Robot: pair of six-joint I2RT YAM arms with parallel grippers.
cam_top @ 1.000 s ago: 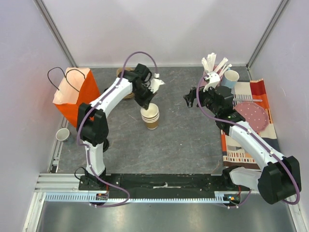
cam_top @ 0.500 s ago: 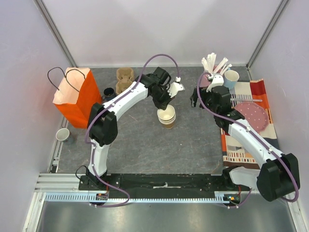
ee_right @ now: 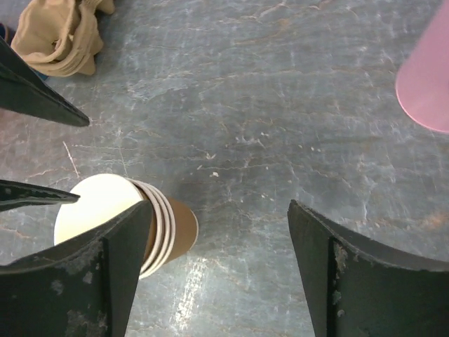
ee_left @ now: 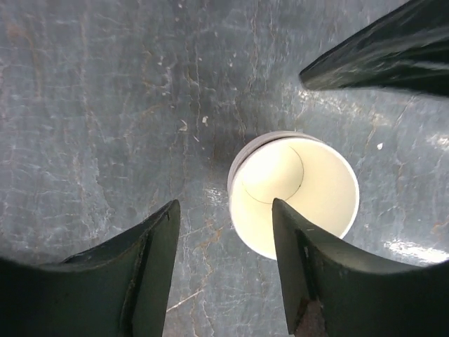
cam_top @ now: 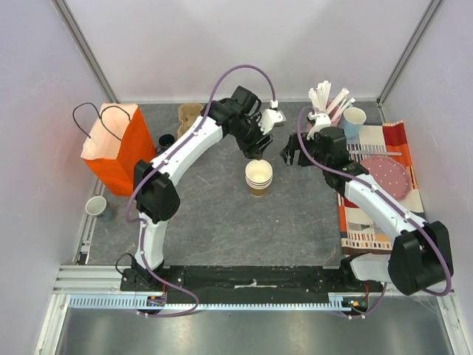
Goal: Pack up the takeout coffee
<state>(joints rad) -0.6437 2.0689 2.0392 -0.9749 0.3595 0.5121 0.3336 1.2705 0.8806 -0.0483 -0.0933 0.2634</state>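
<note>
The takeout coffee cups are a nested stack of brown kraft paper cups [cam_top: 259,177], cream-white inside, standing upright on the grey tabletop with no lid on them. My left gripper [cam_top: 255,150] hovers just above the stack, open. In the left wrist view the cup stack [ee_left: 295,193] shows beside my right-hand finger [ee_left: 323,281], and its left rim shows between the fingers of the left gripper [ee_left: 224,207]. My right gripper [cam_top: 290,154] stands open to the right of the stack. In the right wrist view the cup stack [ee_right: 151,228] sits by the left fingertip of the right gripper [ee_right: 219,207], which holds nothing.
An orange paper bag [cam_top: 114,148] stands at the left, with a tan cardboard carrier [cam_top: 191,115] and a dark mug [cam_top: 166,140] behind it. At the back right are a light blue cup [cam_top: 355,118], white utensils [cam_top: 329,97] and a pink plate [cam_top: 386,177] on a striped cloth.
My left gripper carried the cup stack to the right, set it down and opened off it. My right gripper moved down slightly.
</note>
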